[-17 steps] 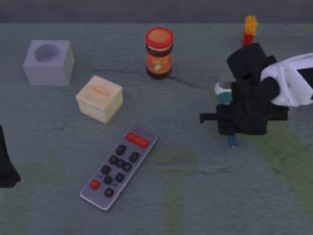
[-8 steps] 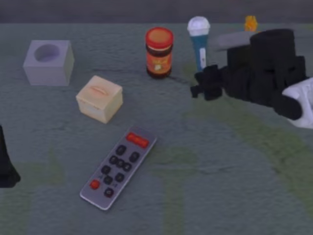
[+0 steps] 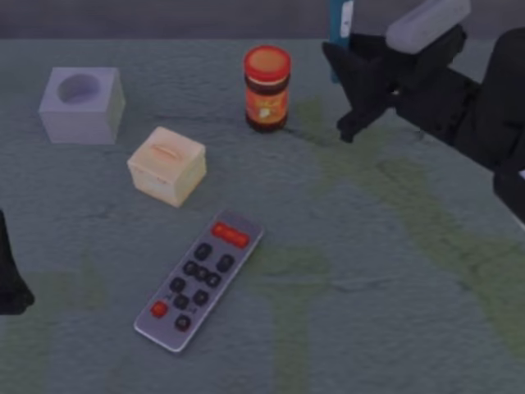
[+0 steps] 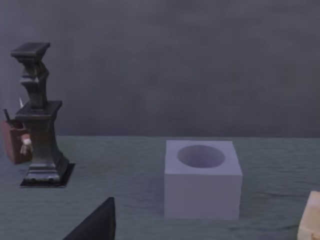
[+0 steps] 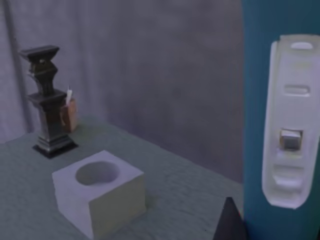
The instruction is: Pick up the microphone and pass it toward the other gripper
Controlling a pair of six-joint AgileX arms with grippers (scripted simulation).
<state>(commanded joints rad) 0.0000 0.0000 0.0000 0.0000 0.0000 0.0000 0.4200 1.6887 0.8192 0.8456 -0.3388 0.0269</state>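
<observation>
Microphone [image 3: 339,18] head cut off, right gripper [image 3: 354,86] holding

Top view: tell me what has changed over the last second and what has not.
The right gripper, shut on the teal-blue microphone with the white switch, lifted it off the table's right side and carried it up toward the far edge; only its handle now shows. The grey remote, red-lidded jar, cream box, grey cube with a round hollow and the parked left gripper stayed put.
</observation>
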